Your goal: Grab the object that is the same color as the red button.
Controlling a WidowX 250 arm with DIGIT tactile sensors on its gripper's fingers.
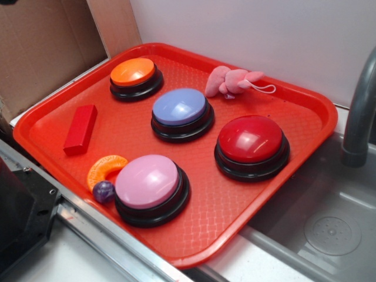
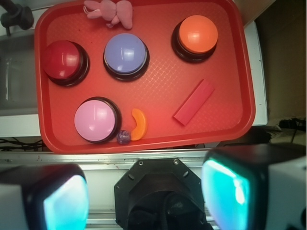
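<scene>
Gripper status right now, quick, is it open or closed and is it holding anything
Gripper: open, holding nothing. Its fingers stand wide apart, short of the red tray; the red block lies untouched on it.

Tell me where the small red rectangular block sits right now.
In the exterior view, the small red rectangular block lies flat near the left edge of the red plastic tray, below the orange dome button and above the orange crescent piece.
</scene>
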